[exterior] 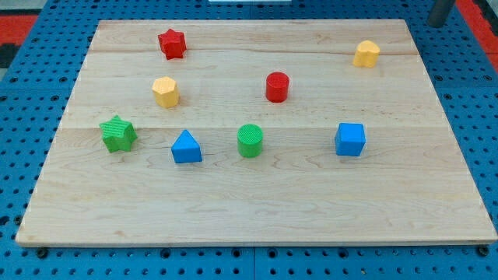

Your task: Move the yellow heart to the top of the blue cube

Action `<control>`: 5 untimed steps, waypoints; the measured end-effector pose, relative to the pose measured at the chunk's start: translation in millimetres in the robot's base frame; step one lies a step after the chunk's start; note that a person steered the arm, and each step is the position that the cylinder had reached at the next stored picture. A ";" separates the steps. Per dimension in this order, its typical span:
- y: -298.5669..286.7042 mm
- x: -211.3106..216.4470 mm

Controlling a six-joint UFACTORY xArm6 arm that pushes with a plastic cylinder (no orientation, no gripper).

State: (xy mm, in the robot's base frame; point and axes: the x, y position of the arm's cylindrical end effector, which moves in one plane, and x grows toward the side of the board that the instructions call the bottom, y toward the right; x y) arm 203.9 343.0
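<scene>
The yellow heart lies near the board's top right. The blue cube sits below it, at the right of the middle row, well apart from the heart. My tip shows at the view's top right corner, just beyond the board's right edge. It is up and to the right of the yellow heart and touches no block.
On the wooden board there are also a red star, a yellow pentagon-like block, a red cylinder, a green star, a blue triangle and a green cylinder. A blue pegboard surrounds the board.
</scene>
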 end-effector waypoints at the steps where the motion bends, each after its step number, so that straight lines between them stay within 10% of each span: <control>1: 0.0 0.0; 5: -130.2 106.1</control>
State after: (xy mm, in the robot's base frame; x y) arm 310.0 212.8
